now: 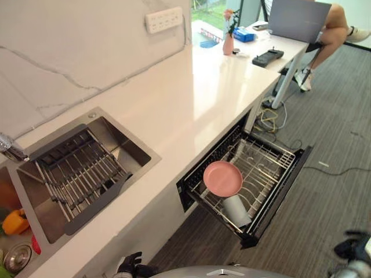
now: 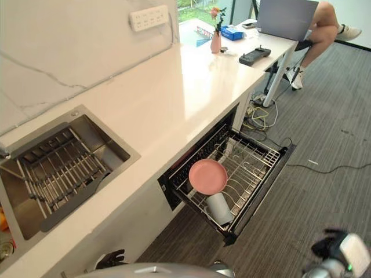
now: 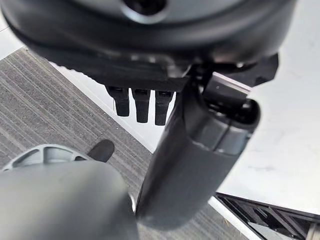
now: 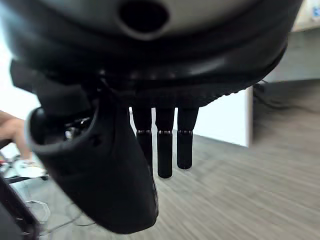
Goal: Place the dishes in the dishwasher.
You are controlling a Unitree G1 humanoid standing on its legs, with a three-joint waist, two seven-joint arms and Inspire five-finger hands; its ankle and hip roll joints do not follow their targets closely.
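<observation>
Both hands, left (image 3: 142, 107) and right (image 4: 165, 145), hang straight-fingered, empty; pink plate (image 1: 222, 178) leans in the dishwasher rack (image 1: 266, 168), beside a grey cup (image 1: 236, 209) lying on its side.

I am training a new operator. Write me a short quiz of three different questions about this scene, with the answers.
1. True or false: the pink plate is in the sink.
2. What lies in the rack just in front of the plate? A) a grey cup B) a pan C) a bowl
3. Fill in: both the left hand and the right hand are ____ and hold nothing.

Key: 1 false, it stands in the rack; 2 A, the cup; 3 open.
</observation>
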